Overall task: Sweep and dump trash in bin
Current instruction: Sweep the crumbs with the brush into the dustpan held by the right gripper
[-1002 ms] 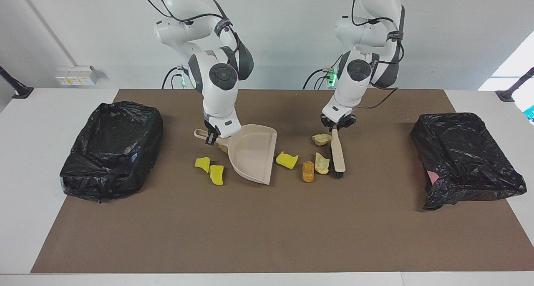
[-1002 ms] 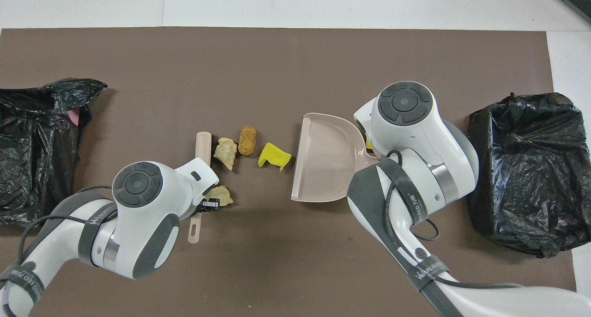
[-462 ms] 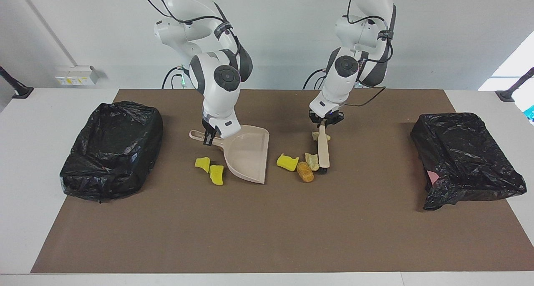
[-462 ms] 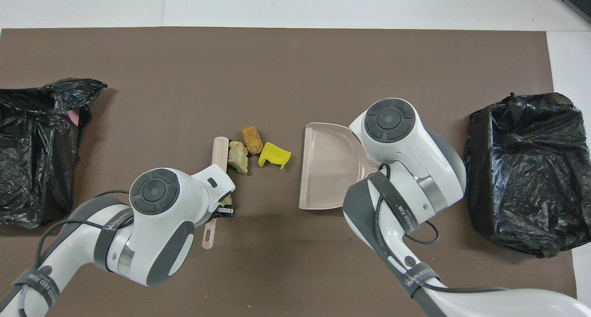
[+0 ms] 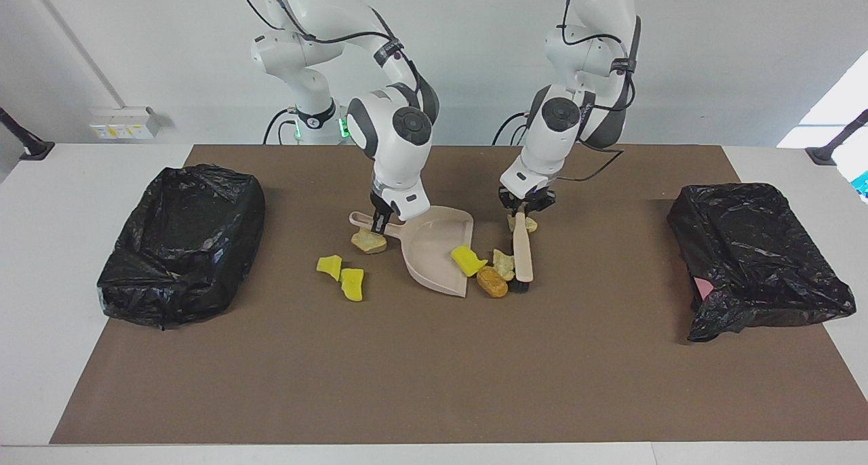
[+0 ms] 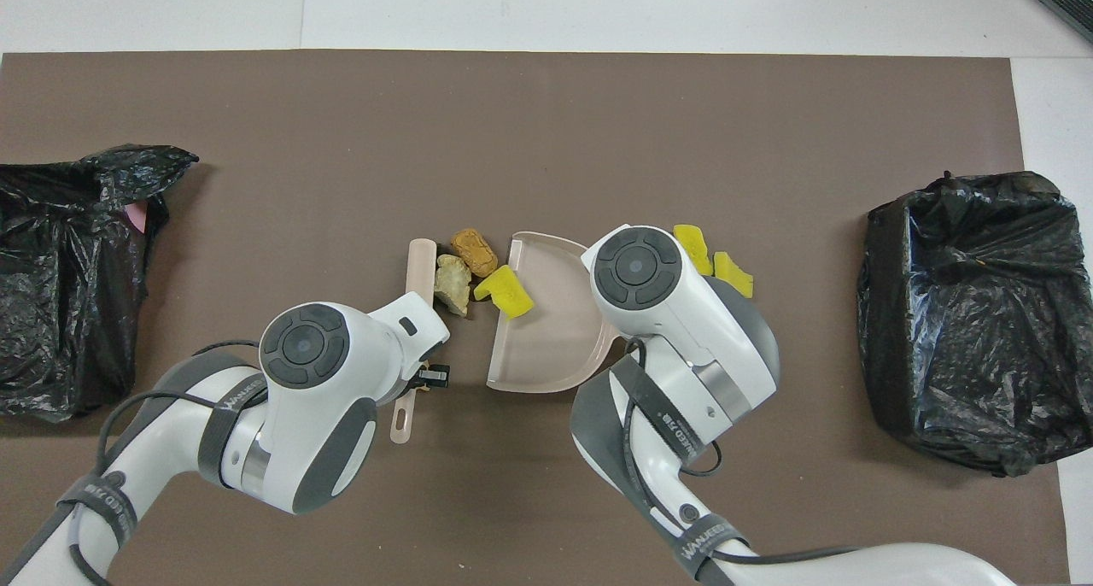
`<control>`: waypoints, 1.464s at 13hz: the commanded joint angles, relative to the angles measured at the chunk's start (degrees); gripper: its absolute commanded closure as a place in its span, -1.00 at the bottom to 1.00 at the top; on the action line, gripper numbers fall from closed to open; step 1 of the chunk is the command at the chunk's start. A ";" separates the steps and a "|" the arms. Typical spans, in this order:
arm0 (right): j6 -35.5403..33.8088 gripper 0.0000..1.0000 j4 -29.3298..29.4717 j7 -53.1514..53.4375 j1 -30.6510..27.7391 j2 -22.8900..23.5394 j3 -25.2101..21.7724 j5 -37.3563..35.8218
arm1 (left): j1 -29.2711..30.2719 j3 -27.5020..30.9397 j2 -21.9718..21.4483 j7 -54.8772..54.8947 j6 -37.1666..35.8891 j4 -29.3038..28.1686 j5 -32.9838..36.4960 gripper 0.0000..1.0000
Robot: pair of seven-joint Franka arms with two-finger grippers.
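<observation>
Two black bag-lined bins sit on the brown mat (image 5: 434, 383), one (image 5: 180, 245) toward the right arm's end of the table and the other (image 5: 756, 258) toward the left arm's end, both well apart from the work in the middle. Between them I see the beige dustpan (image 5: 434, 255) resting on the mat, its handle pinched in my right gripper (image 5: 380, 222), fingers clamped tight on it. My left gripper (image 5: 522, 207) is pressed shut on the handle of the brush (image 5: 522, 251), whose dark bristles touch the mat at the end farther from the robots.

Now the trash. One yellow lump (image 5: 468, 260) lies on the dustpan's open lip. A pale beige lump (image 5: 503, 263) sits between it and the brush, touching the brush, and an orange-brown lump (image 5: 491, 282) lies just beside both, on the mat. Another beige lump (image 5: 522, 224) rests under the left gripper beside the brush handle. A beige lump (image 5: 368, 241) lies beneath the dustpan's handle. A pair of yellow lumps (image 5: 342, 276) lie together on the mat, toward the right arm's end from the dustpan.
</observation>
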 commanded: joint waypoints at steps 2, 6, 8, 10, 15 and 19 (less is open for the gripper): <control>1.14 1.00 -0.80 -0.21 0.32 -0.44 0.38 6.85 | -7.27 0.05 0.82 2.91 0.66 1.99 -1.46 1.00; 1.49 1.00 -0.71 1.63 1.56 -0.53 0.37 6.97 | -11.24 -0.30 0.20 7.15 -0.21 2.69 -1.73 1.00; 1.58 1.00 -0.71 1.63 1.56 -0.53 0.37 6.97 | -10.90 0.05 -2.42 5.40 -3.53 2.87 -1.82 1.00; 1.58 1.00 -0.71 2.42 1.65 -0.62 0.37 6.97 | -9.59 0.58 -5.24 0.32 -7.58 2.87 -1.90 1.00; 1.59 1.00 -0.71 2.34 1.65 -0.71 0.37 6.88 | -3.87 0.67 -9.64 -12.95 -17.60 2.52 -1.82 1.00; 0.70 1.00 -1.06 1.63 2.00 -0.88 0.37 4.77 | 1.40 0.75 -14.11 -15.79 -20.96 -3.79 -1.64 1.00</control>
